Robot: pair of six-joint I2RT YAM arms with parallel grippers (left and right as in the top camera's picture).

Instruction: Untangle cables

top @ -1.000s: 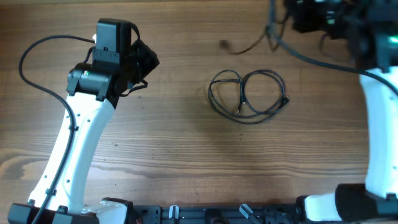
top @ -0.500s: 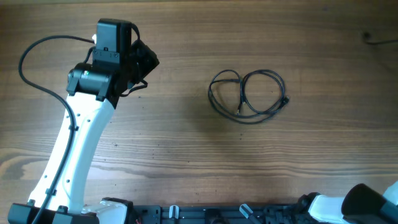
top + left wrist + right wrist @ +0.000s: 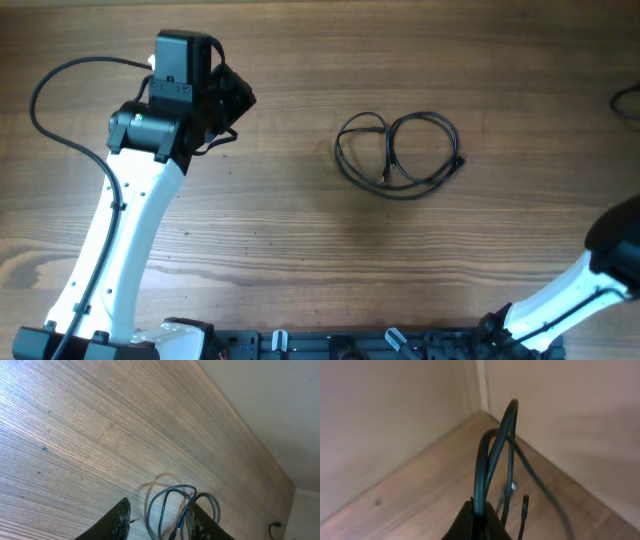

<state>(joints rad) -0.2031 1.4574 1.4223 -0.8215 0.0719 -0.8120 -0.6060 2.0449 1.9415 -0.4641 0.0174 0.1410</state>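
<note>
Tabletop: brown wood-grain board [image 3: 300, 240], grain running left to right, a few dark specks. Right of centre, toward the far edge, a thin black flexible cable [image 3: 398, 153] lies flat in two overlapping loops, with one plug end inside them and one on their right side. At the right edge a second black cord [image 3: 622, 100] curves in; contact with the wood unclear.

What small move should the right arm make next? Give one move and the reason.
Probably lower the right end effector and lay the held cable on the table. It is shut on that cable, which is lifted in loops above the wood, already apart from the second cable lying looped mid-table.
</note>
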